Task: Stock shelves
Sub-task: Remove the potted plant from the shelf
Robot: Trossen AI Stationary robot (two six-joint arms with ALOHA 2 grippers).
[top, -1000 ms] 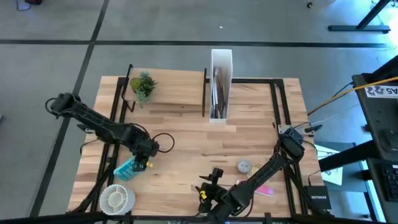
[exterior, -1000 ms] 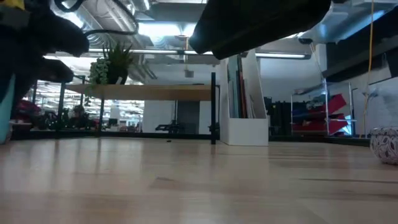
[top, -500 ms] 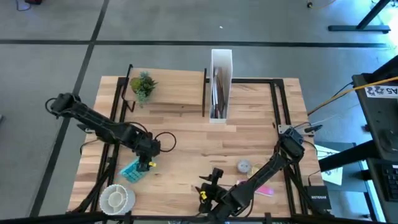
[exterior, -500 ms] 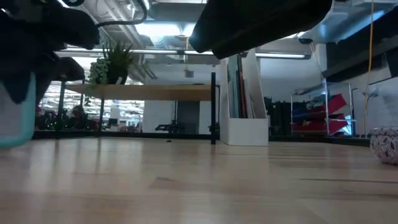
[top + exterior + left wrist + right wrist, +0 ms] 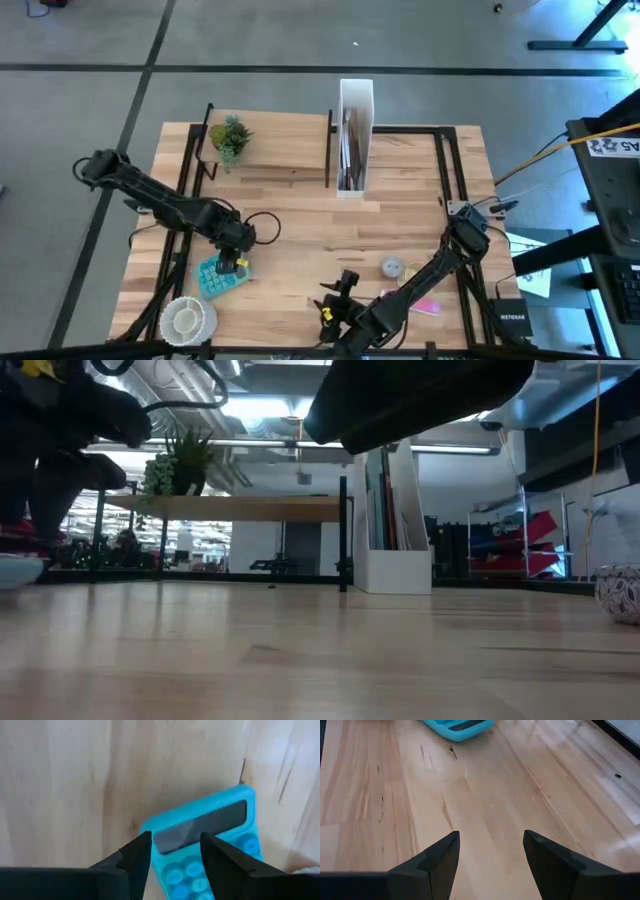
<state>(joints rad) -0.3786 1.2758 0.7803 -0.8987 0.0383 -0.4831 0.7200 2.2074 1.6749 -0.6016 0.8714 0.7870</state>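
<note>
A light-blue calculator lies flat on the table, keys up, at the near left. My left gripper stands open just above its display end, one finger at its left edge, the other over its face. The shelves stand at the far left on black posts, and a small potted plant rests on the board. My right gripper waits open near the table's front edge, with nothing between its fingers.
A tall white file box stands right of the shelves. A white bowl sits at the near left corner. A small patterned ball and a pink object lie at the near right. Bare wood lies mid-table.
The calculator hung upright below my left gripper half a second ago. It has dropped and now lies flat on the table, face up, under the gripper. My left gripper has stayed almost in place.
</note>
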